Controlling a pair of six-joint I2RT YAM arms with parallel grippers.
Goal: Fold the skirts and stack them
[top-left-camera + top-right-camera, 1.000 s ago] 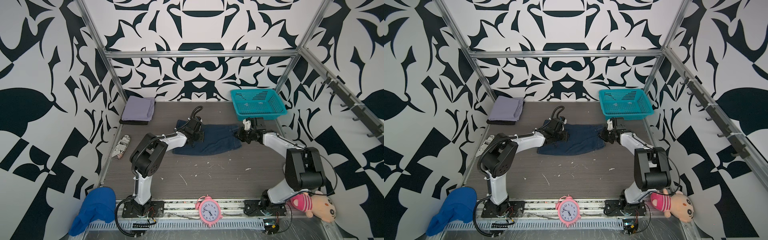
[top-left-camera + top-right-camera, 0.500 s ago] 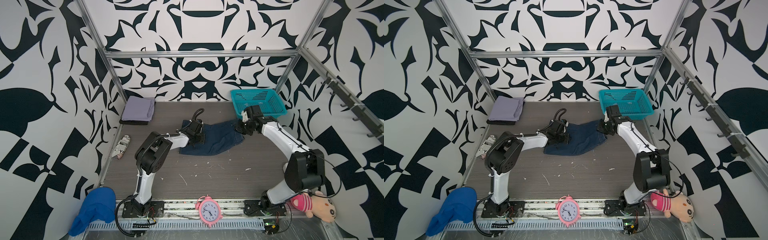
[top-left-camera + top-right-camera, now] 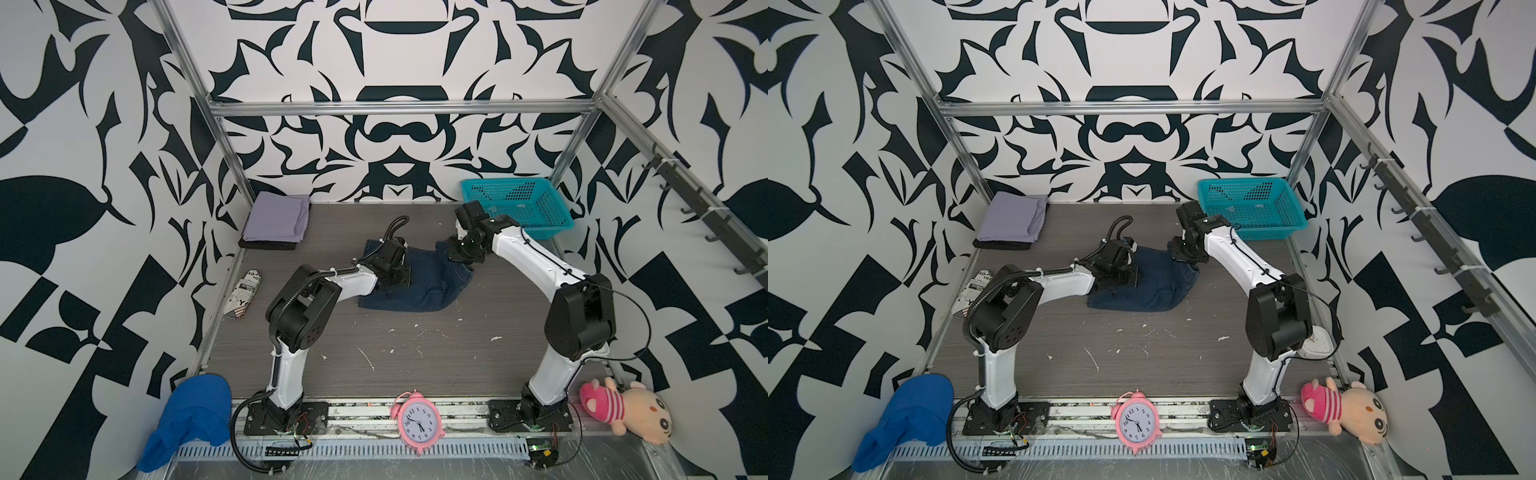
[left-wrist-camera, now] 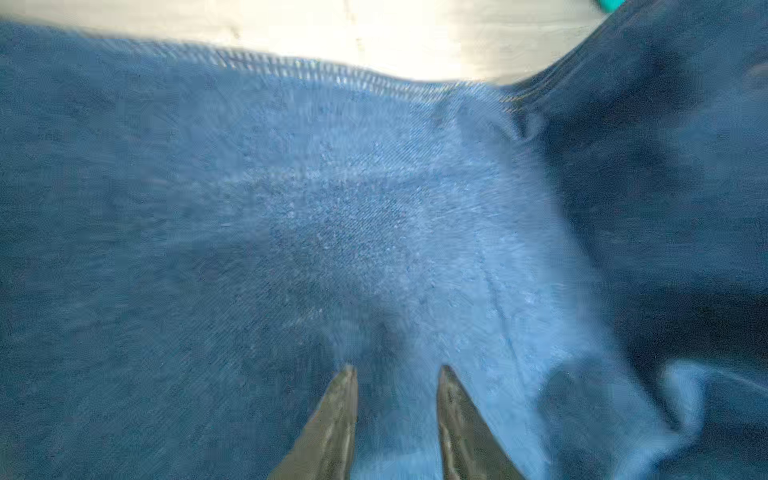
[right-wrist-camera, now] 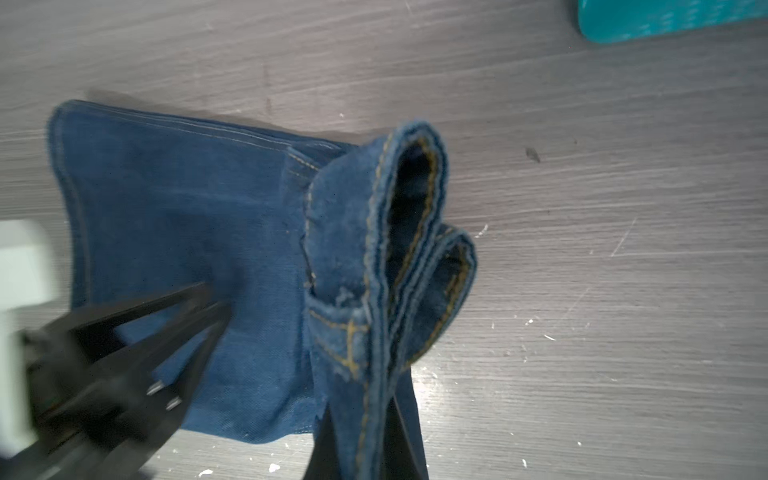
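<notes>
The dark blue denim skirt (image 3: 419, 286) (image 3: 1154, 286) lies in the middle of the table. My right gripper (image 3: 459, 255) (image 5: 365, 419) is shut on its stitched waistband, holding that end up off the table so the band hangs in loops. My left gripper (image 3: 401, 276) (image 4: 397, 368) rests its tips on the flat denim with the fingers a little apart; nothing is pinched between them. In the right wrist view the left gripper (image 5: 216, 301) presses the cloth. At the back left the folded lavender skirt (image 3: 276, 222) lies on the black skirt (image 3: 266, 245).
A teal basket (image 3: 519, 208) stands at the back right, just behind my right arm. A printed cloth item (image 3: 243, 293) lies by the left wall. Along the front rail are a bright blue cloth (image 3: 191, 411), a pink clock (image 3: 417, 422) and a plush toy (image 3: 623, 409).
My right gripper has lifted the denim's right end and carried it leftward, so the skirt now lies shorter. My left arm has barely moved, and its tips stay on the cloth.
</notes>
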